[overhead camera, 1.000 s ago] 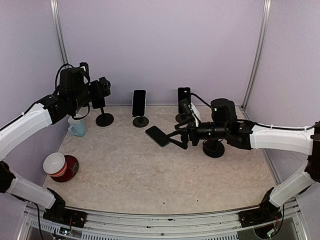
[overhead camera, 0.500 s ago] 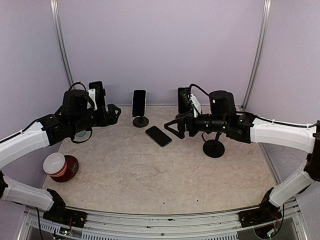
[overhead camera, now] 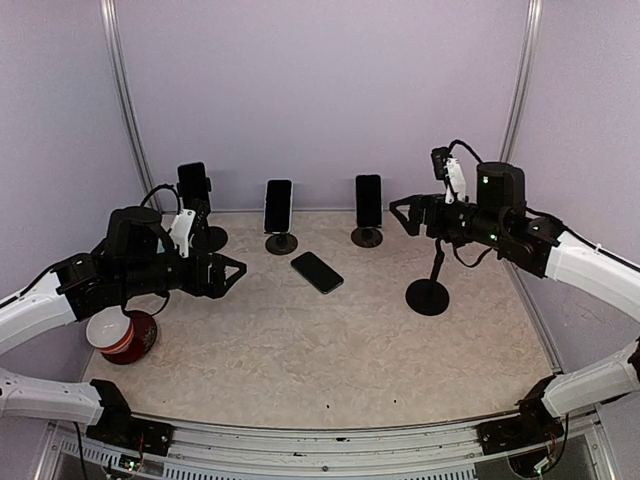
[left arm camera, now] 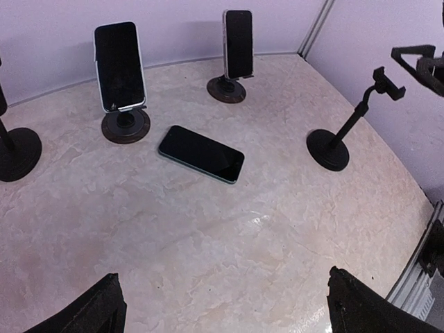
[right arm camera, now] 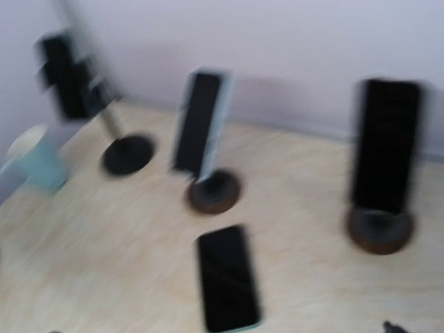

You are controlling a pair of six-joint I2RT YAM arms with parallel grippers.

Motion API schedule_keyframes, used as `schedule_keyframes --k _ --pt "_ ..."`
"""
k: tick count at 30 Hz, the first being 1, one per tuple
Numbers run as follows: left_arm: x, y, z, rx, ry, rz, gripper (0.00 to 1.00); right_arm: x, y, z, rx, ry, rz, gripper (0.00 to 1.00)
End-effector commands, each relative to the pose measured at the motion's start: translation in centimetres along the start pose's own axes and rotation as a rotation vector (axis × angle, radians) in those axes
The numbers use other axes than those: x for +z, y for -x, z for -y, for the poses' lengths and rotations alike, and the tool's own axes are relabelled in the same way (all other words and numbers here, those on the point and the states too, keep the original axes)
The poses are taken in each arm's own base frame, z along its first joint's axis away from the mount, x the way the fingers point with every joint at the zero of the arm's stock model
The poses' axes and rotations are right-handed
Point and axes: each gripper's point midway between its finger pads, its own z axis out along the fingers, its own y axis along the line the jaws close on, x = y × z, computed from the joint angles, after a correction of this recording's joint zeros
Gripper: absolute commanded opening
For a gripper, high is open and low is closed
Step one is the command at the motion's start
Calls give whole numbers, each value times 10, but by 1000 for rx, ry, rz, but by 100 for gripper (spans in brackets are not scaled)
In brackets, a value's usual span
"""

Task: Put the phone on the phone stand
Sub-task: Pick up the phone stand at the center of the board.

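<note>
The phone [overhead camera: 317, 271] is a black slab lying flat on the table, screen up, also visible in the left wrist view [left arm camera: 201, 153] and blurred in the right wrist view [right arm camera: 227, 277]. The empty black phone stand [overhead camera: 430, 290] rises to the phone's right, with its clamp head [left arm camera: 387, 80] bare. My left gripper [overhead camera: 228, 275] hovers open to the phone's left, with nothing between its fingertips [left arm camera: 104, 309]. My right gripper [overhead camera: 403, 215] hangs open above and behind the empty stand, holding nothing.
Three other stands along the back wall each carry a phone: left [overhead camera: 193, 185], middle [overhead camera: 278, 205] and right [overhead camera: 368, 200]. A red and white bowl on a saucer [overhead camera: 120, 332] sits at the near left. A pale blue cup [right arm camera: 36, 158] stands by the left stand. Walls close in on three sides.
Both arms have pulled back. The left gripper came down and forward from the far-left stand. The right gripper withdrew from the flat phone, rising to the right. The phone has not moved.
</note>
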Motion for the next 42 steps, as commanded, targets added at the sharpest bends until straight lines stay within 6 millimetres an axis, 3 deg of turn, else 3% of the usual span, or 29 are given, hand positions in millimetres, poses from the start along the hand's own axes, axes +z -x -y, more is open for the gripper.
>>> schedule_keyframes --k 1,4,10,14,18,25,29,42 --pt "-5 -21 15 64 -107 -41 99 -25 16 50 65 -138 50 96" --pt "-8 -26 21 62 -153 -30 99 -36 20 74 94 -162 60 93" --pt "-7 -33 25 61 -185 -39 99 -44 4 114 130 -190 22 83" --pt "-8 -35 26 53 -196 -40 99 -46 -7 131 97 -224 -4 72" --pt "-9 -35 24 51 -190 -32 99 -49 -15 144 77 -234 -21 69" --pt "-8 -37 22 51 -176 -34 99 -44 -30 159 61 -216 -62 66" --pt "-7 -38 22 51 -173 -38 99 -37 -39 163 43 -190 -97 58" --pt "-9 -36 21 58 -164 -30 99 -40 -48 174 13 -64 -80 59"
